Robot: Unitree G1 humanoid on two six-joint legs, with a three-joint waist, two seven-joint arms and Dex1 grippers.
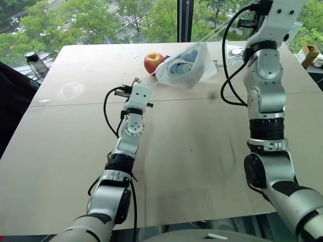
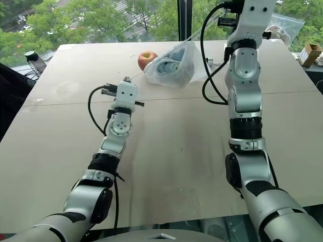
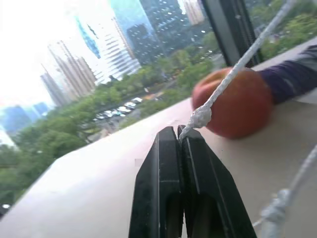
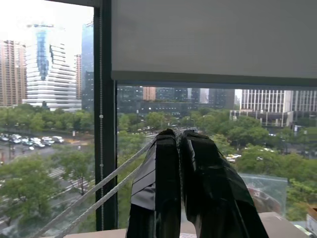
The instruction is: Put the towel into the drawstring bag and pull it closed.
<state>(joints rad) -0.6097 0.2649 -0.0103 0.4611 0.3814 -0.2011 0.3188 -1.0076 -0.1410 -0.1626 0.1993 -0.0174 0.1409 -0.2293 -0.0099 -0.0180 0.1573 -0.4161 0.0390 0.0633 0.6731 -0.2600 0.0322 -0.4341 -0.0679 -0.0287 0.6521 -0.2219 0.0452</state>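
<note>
The white translucent drawstring bag (image 1: 185,64) lies at the back of the table (image 1: 202,151) with the blue towel (image 1: 180,68) bundled inside it. My left gripper (image 3: 178,132) is shut on a white cord (image 3: 233,74) of the bag, just past the cord's knot. It sits a little left of the bag and in front of it, and the cord runs taut to the bag's mouth. My right gripper (image 4: 178,135) is raised high above and right of the bag, shut on two more cords (image 4: 99,193) that slant down toward it.
A red apple (image 1: 154,62) rests against the bag's left side. A clear plastic bag (image 2: 285,25) and a cardboard box (image 1: 309,53) sit at the back right. A dark bottle (image 1: 34,60) stands off the table's left corner. The window is right behind.
</note>
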